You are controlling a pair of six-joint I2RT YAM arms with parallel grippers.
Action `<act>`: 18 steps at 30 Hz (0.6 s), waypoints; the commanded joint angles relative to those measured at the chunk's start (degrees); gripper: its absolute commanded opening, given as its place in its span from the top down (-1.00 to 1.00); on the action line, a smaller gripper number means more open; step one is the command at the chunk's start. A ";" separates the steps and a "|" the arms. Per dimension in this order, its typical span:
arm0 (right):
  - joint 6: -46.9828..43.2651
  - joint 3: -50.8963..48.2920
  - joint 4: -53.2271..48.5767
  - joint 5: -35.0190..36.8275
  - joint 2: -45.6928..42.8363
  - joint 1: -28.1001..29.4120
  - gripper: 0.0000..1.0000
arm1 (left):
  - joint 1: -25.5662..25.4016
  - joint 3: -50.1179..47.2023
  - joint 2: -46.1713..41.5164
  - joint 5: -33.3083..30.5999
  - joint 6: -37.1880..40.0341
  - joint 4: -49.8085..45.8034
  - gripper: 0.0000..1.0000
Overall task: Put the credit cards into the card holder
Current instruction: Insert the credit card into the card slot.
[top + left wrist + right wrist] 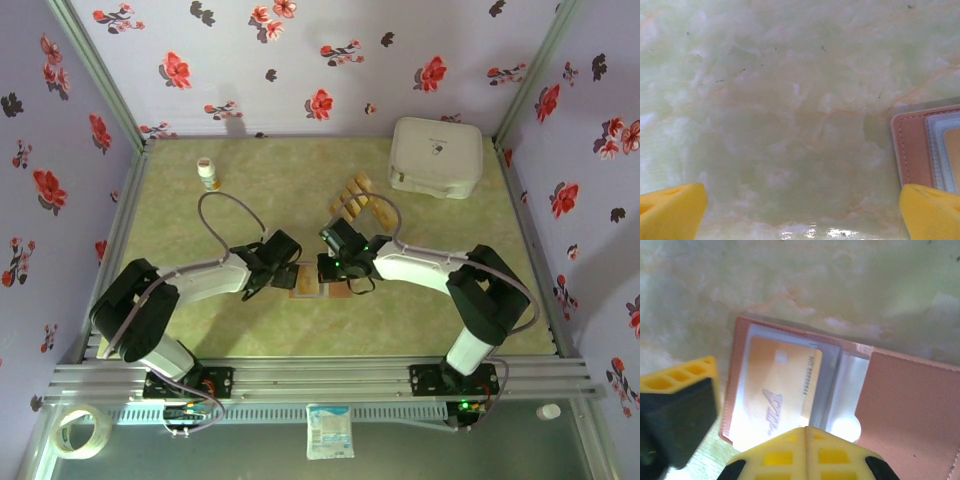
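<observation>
The card holder [306, 284] lies open on the table between my two grippers, reddish-brown with a clear greyish sleeve [790, 390]. One tan credit card [782, 385] lies in that sleeve. Several more credit cards [357, 200] lie in a row farther back. My right gripper [806, 430] is shut, its yellow fingertips pressed together just above the holder's near edge with nothing seen between them. In the top view it [332, 266] sits at the holder's right. My left gripper [802, 210] is wide open over bare table, with the holder's edge [912, 150] beside its right finger.
A big white rounded box [435, 157] stands at the back right. At the back left is a small bottle [207, 173]. A tape roll [80, 432] and a white packet [330, 432] lie below the rail in front of the arm bases.
</observation>
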 commanded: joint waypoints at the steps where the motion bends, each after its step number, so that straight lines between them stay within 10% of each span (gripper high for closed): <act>1: 1.04 -1.11 0.52 0.54 0.62 -0.22 1.00 | -0.10 -1.73 -1.67 -1.22 -1.35 -2.29 -0.98; 18: 1.37 -0.09 2.22 -1.13 5.31 0.11 1.00 | -0.03 -3.04 1.43 -0.31 -0.61 0.18 -0.99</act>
